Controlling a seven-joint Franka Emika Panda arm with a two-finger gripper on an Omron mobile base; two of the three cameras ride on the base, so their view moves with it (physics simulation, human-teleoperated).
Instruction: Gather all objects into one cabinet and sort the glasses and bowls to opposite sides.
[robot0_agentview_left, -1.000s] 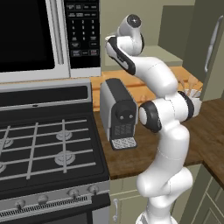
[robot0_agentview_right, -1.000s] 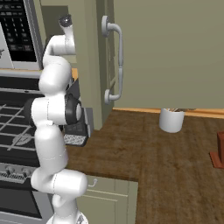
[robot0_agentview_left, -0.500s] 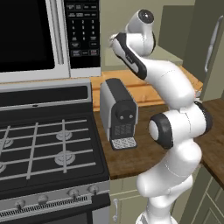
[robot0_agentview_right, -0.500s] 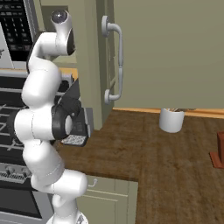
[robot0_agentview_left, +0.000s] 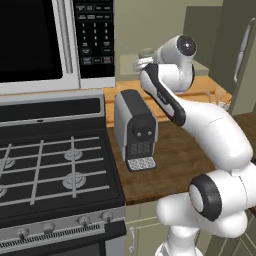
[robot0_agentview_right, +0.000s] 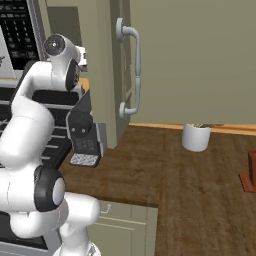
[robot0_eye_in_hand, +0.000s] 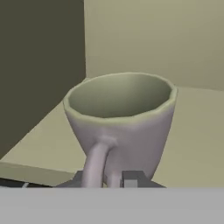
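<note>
Fingers (robot0_eye_in_hand: 109, 179) mostly behind grey cup (robot0_eye_in_hand: 122, 127)

A grey cup (robot0_eye_in_hand: 120, 127) with a handle is held by its handle in the gripper over the pale flat shelf floor (robot0_eye_in_hand: 192, 144) of the olive-grey wall cabinet (robot0_agentview_right: 200, 60), near its dark side wall. Below, a dark coffee machine (robot0_agentview_left: 134, 129) sits on the brown wooden worktop (robot0_agentview_right: 185, 175) just beside the gas stove (robot0_agentview_left: 50, 170), while a white utensil holder (robot0_agentview_right: 195, 137) rests farther along, well apart, near a reddish-brown block (robot0_agentview_right: 249, 172) at the edge
</note>
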